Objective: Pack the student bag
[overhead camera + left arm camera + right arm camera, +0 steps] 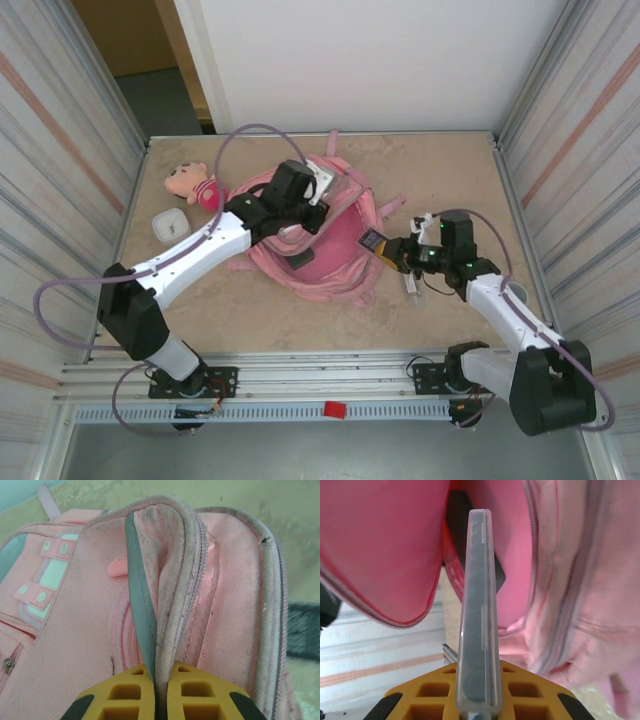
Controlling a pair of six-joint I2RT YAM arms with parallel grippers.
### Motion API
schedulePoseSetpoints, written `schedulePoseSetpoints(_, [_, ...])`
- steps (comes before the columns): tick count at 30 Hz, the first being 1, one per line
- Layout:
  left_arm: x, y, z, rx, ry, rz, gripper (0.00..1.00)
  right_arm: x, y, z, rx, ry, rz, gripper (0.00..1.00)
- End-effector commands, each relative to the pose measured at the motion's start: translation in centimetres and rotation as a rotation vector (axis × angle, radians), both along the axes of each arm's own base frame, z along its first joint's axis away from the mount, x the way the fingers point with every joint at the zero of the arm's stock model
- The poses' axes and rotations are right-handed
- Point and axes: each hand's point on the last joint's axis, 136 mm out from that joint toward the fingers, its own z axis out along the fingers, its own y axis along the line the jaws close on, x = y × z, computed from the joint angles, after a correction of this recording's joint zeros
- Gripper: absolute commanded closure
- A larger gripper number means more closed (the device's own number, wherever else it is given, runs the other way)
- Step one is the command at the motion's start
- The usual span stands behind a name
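The student bag (pixel 335 250), a large pink backpack, lies mid-table with its main mouth held open. My left gripper (pixel 316 190) is shut on the bag's upper rim and lifts it. In the left wrist view its yellow fingers (pixel 125 695) pinch the grey-trimmed edge of the bag (pixel 225 595). My right gripper (pixel 398 250) is shut on a thin clear plastic case (pixel 373 241) with dark contents, just right of the opening. In the right wrist view the case (pixel 477 605) stands on edge, pointing into the bag's pink inside (pixel 385 545).
A pink-and-tan plush doll (pixel 190 184) lies at the back left, with a small white box (pixel 170 224) near it. A dark flat item (pixel 301 260) sits inside the bag. A small clear object (pixel 412 285) lies on the table under the right arm. Metal walls stand on both sides.
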Motion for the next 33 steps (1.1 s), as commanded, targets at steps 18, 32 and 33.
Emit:
schedulePoseSetpoints(18, [0.2,-1.9,7.5,-0.344,-0.017,-0.015,0.97,10.2,10.3,-3.7,0.132,0.086,-0.126,0.47])
schedulePoseSetpoints(32, [1.7,-1.1,1.6,-0.308,0.137,0.152,0.93,1.8,3.5,2.5,-0.025,-0.109,-0.059,0.26])
schedulePoseSetpoints(33, [1.7,-1.3,1.3,-0.324,0.155,0.161,0.93,1.4,3.8,3.5,-0.002,-0.14,-0.046,0.26])
